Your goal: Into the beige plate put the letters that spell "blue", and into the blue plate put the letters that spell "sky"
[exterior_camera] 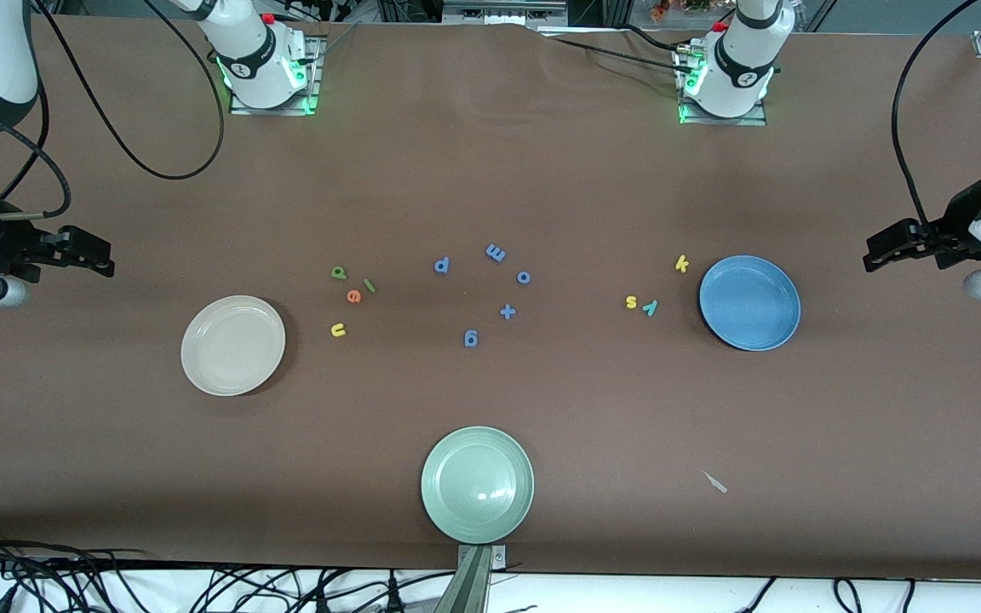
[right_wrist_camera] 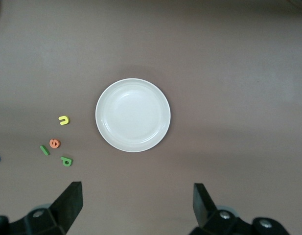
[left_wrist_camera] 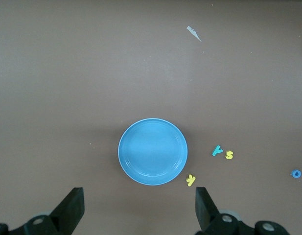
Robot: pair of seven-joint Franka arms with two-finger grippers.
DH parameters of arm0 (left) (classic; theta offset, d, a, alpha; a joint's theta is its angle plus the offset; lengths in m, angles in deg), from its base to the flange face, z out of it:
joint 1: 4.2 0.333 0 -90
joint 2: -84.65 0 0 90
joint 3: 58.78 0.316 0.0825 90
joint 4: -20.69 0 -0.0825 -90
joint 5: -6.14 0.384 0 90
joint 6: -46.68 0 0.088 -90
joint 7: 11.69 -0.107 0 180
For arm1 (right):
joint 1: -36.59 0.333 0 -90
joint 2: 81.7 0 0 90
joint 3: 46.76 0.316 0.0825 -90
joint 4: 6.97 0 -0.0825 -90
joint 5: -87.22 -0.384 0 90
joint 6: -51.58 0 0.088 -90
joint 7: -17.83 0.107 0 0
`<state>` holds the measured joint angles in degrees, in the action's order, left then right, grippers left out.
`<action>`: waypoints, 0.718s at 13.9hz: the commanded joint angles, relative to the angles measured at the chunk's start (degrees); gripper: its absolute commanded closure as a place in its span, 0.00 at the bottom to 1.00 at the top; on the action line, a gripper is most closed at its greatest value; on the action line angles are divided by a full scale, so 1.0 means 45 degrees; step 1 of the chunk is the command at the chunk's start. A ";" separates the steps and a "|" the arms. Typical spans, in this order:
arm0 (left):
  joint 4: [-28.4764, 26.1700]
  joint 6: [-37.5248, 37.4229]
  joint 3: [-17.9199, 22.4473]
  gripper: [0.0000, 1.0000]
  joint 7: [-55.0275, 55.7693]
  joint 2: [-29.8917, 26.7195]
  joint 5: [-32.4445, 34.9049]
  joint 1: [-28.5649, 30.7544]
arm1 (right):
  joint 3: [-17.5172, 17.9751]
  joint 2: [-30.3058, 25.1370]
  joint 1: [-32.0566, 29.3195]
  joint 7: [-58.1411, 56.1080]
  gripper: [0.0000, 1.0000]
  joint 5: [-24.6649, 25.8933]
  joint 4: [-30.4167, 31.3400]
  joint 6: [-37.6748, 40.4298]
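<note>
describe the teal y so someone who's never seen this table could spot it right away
Start at the blue plate toward the left arm's end of the table. Beside it, toward the table's middle, lie three tiny foam letters. The teal y touches or nearly touches the yellow s; the yellow k lies farther from the front camera, and only the y is teal.

Bare cloth (exterior_camera: pixel 490 170) around every plate, loose letters (exterior_camera: pixel 354 295) scattered, some close together

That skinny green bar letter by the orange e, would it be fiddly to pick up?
Probably. The thin green l bar lies flat on the brown cloth, so fingers get little edge. It looks like light foam, likely to slide if nudged, and the orange e sits close beside it.
</note>
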<state>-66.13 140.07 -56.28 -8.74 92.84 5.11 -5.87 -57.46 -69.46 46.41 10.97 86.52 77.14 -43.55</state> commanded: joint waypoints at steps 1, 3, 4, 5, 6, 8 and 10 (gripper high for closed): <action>-0.0043 0.0088 0.0009 0.00 0.0028 -0.0003 -0.0123 0.0040 | 0.0034 -0.0045 -0.0113 0.0059 0.00 -0.0236 -0.0040 0.0007; -0.0063 0.0088 -0.0010 0.00 0.0028 0.0036 -0.0123 0.0001 | 0.0034 -0.0045 -0.0151 0.0059 0.00 -0.0236 -0.0040 0.0026; -0.0063 0.0088 -0.0010 0.00 0.0028 0.0056 -0.0123 0.0001 | 0.0034 -0.0026 -0.0171 0.0059 0.00 -0.0236 -0.0040 -0.0012; -0.0063 0.0088 -0.0010 0.00 0.0028 0.0075 -0.0123 0.0001 | 0.0034 -0.0026 -0.0171 0.0059 0.00 -0.0255 -0.0040 -0.0013; -0.0082 0.0088 -0.0010 0.00 0.0028 0.0133 -0.0142 0.0001 | 0.0034 -0.0026 -0.0171 0.0059 0.00 -0.0255 -0.0040 -0.0013; -0.0083 0.0088 -0.0010 0.00 0.0028 0.0212 -0.0162 0.0001 | 0.0034 -0.0026 -0.0171 0.0059 0.00 -0.0255 -0.0040 -0.0013; -0.0083 0.0088 -0.0010 0.00 0.0028 0.0212 -0.0162 0.0001 | 0.0014 -0.0026 -0.0171 0.0040 0.00 -0.0469 -0.0040 0.0007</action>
<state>-66.32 140.07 -56.28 -8.73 93.96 5.11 -5.91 -57.51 -69.41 46.20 10.98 86.31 77.14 -43.56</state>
